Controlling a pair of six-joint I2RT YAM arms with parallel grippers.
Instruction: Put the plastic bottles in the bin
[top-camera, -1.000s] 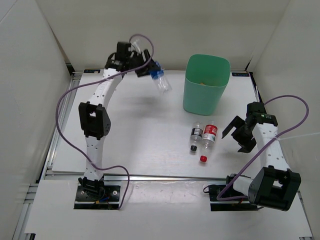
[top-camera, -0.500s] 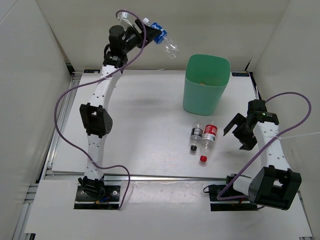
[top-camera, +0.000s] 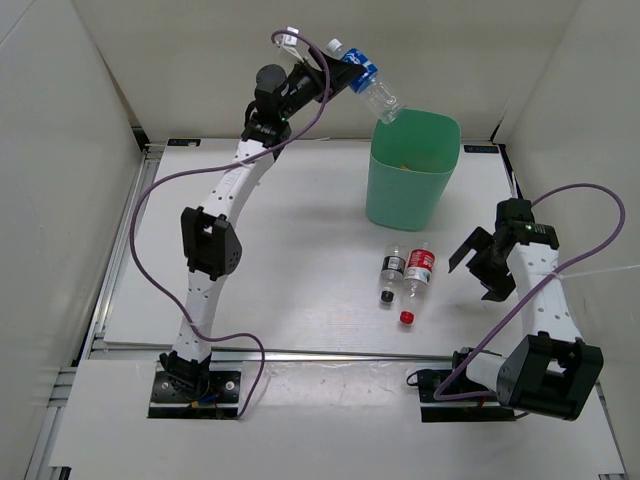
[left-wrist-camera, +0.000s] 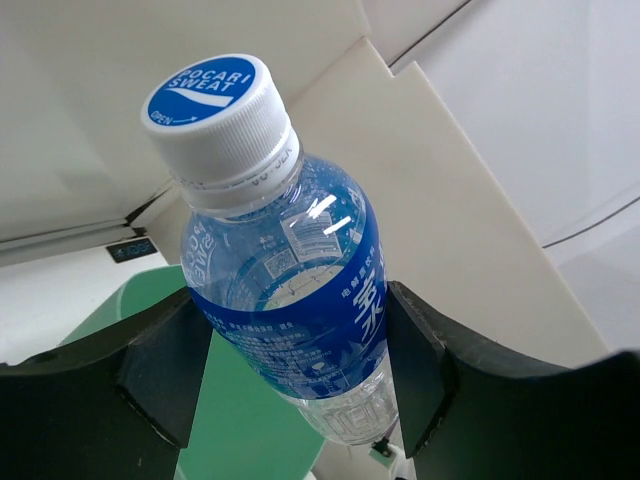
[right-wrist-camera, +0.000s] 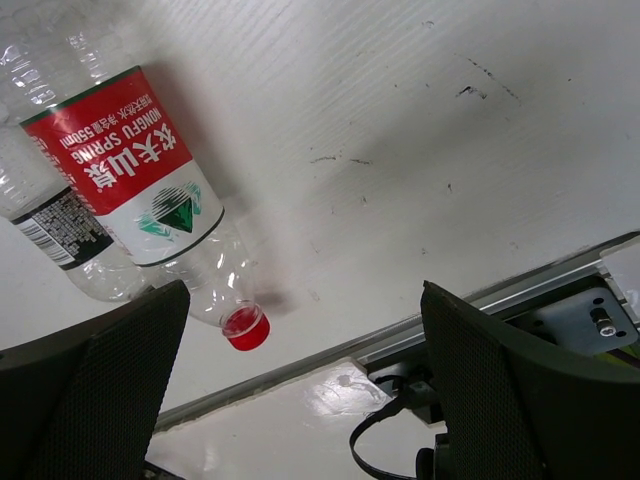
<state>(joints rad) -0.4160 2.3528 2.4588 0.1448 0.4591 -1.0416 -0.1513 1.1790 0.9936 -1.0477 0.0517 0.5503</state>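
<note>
The white rectangular worktop (top-camera: 300, 250) carries a tall mint-green plastic bin (top-camera: 410, 175) with a rounded-square rim, standing upright towards its far right. The left arm reaches high over the far edge, and its black left end effector (top-camera: 340, 72) is clamped on a clear plastic bottle with a blue label and white cap (left-wrist-camera: 285, 300). The bottle is held in the air, tilted, with its base over the bin's far-left rim and its cap pointing up and away. The black right end effector (top-camera: 475, 268) hangs over the right side of the worktop with its fingers spread wide and nothing between them. Just to its left, in front of the bin, a clear bottle with a red label (top-camera: 418, 268) and a clear bottle with a black label (top-camera: 392, 268) lie side by side, touching. A tiny red cap (top-camera: 407, 317) sits on the red-labelled bottle's neck.
</note>
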